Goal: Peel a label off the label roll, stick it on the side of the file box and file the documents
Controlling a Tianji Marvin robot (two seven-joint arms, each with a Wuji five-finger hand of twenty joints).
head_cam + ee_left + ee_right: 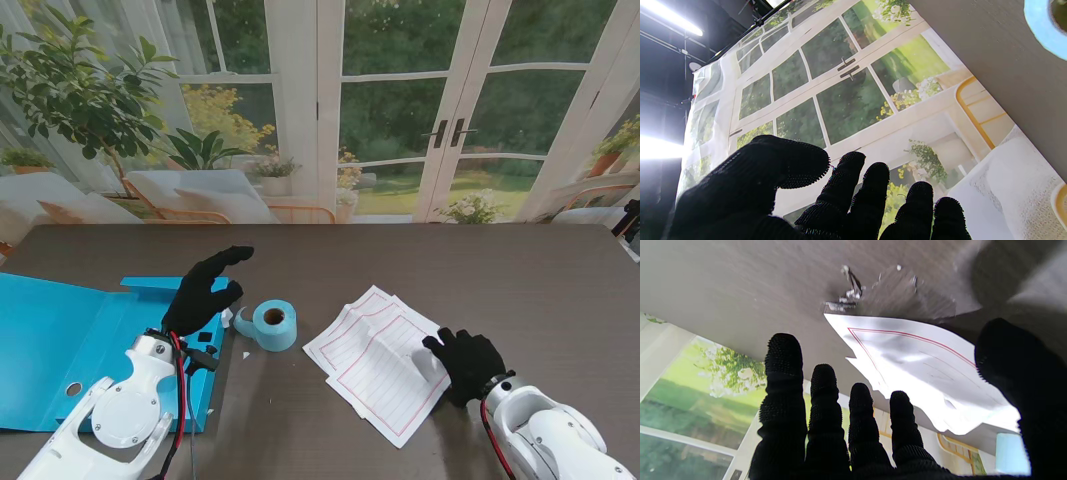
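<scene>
Blue plastic is dominating our left side of the stand view: we are seeing the flat, unfolded blue file box (60, 350) lying partly under our left arm, its far-left part cut off by the frame edge. We are holding our left hand (203, 292) over the box's right edge, fingers spread and gripping nothing. Just to the right of that hand, the light-blue label roll (272, 324) is resting on the dark wooden table (480, 265), its core axis standing upright; a small white scrap, possibly a lifted label end, is showing between hand and roll, but we cannot make it out. Our left hand is clearly the nearer one to the roll. Our right hand (466, 363) is resting, fingers extended and grasping nothing, on the near right corner of the red-bordered white paper documents (375, 360). We are judging that no label is on the box yet.
</scene>
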